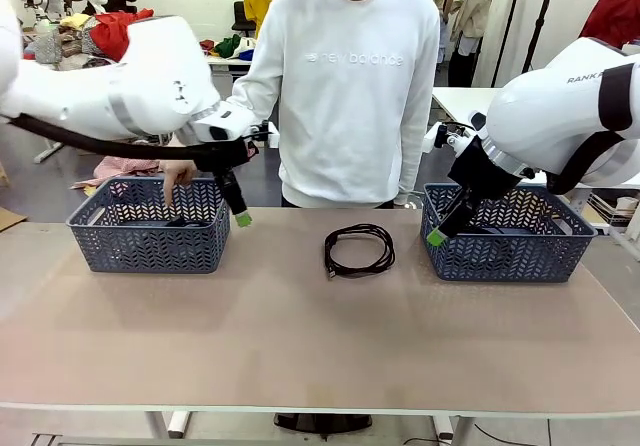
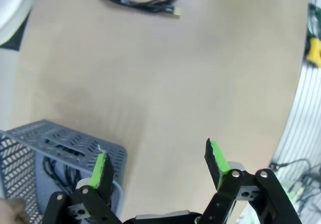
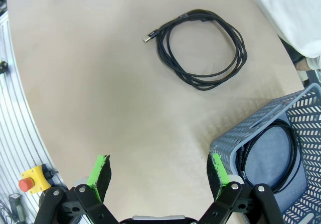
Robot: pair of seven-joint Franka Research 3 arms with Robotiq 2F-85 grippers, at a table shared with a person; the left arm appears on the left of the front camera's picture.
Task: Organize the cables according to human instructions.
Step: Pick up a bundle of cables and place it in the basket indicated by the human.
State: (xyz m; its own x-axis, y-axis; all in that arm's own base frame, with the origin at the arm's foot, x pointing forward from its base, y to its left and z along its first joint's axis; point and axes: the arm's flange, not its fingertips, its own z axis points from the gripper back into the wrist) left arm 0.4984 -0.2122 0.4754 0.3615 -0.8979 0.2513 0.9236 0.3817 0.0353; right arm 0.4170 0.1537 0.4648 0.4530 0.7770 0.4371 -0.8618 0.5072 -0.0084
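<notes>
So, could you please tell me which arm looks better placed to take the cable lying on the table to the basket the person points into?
Probably the left: its open claw hangs beside the left basket where the person's hand points; the cable lies between both arms.

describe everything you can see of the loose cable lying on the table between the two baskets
The cable is a thin black cord wound into a few loose, roughly oval loops, glossy like plastic or rubber. One free end sticks out of the coil with a small metallic plug. It lies flat on the bare tan table, between the two blue-grey lattice baskets, nearer the robot's right one. Only the tabletop touches it.
</notes>
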